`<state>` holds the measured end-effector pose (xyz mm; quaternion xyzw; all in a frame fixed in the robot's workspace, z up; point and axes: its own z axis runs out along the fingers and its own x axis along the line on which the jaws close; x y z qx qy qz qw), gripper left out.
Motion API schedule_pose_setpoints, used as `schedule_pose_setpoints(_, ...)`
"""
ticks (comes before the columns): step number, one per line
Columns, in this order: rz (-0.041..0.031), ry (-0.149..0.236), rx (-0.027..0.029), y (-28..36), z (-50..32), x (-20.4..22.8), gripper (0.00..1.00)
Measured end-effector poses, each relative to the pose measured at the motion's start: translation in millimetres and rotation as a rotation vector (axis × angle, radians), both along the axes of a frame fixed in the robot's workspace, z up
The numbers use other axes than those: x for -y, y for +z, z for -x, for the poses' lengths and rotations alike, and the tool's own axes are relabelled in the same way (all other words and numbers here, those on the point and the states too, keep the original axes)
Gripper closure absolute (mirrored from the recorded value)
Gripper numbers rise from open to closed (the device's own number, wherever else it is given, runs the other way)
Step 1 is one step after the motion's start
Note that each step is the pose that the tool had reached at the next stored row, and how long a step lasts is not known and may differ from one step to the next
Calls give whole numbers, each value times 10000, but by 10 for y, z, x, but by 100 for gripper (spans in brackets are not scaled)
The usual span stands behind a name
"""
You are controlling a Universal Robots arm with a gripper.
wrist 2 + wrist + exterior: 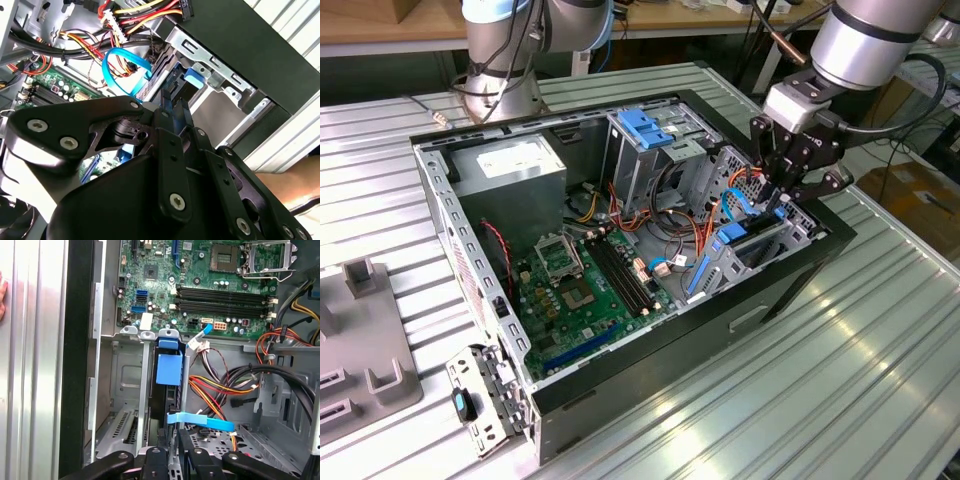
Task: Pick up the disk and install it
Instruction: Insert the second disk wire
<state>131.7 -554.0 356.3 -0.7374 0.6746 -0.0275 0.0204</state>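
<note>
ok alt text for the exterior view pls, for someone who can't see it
A robot's hand hangs inside an open computer case on a ribbed metal table, right above the blue-framed disk standing inside at the exterior view's right. A green motherboard covers part of the case floor.

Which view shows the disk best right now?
First wrist view: the disk stands edge-on in the drive bay, blue carrier unobstructed. Exterior view shows its blue rail below the gripper; second wrist view, a blue corner.
</note>
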Motion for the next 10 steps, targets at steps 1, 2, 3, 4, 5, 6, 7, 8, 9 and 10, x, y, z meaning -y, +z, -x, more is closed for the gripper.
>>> schedule_pose_setpoints(1, 0, 1, 0, 0, -2, 0, 76)
schedule_pose_setpoints(2, 0, 1, 0, 0, -4, 1, 76)
schedule_pose_setpoints(3, -1, 0, 0, 0, -4, 0, 76)
schedule_pose_setpoints(4, -1, 0, 0, 0, -4, 0, 76)
schedule_pose_setpoints(5, 0, 1, 0, 0, -5, 0, 76)
schedule_pose_setpoints(6, 0, 0, 0, 0, -5, 1, 76)
schedule_pose_setpoints(7, 0, 0, 0, 0, -5, 0, 76)
schedule_pose_setpoints(8, 0, 1, 0, 0, -5, 0, 76)
schedule_pose_setpoints(9, 0, 0, 0, 0, -5, 0, 76)
schedule_pose_setpoints(10, 0, 1, 0, 0, -5, 1, 76)
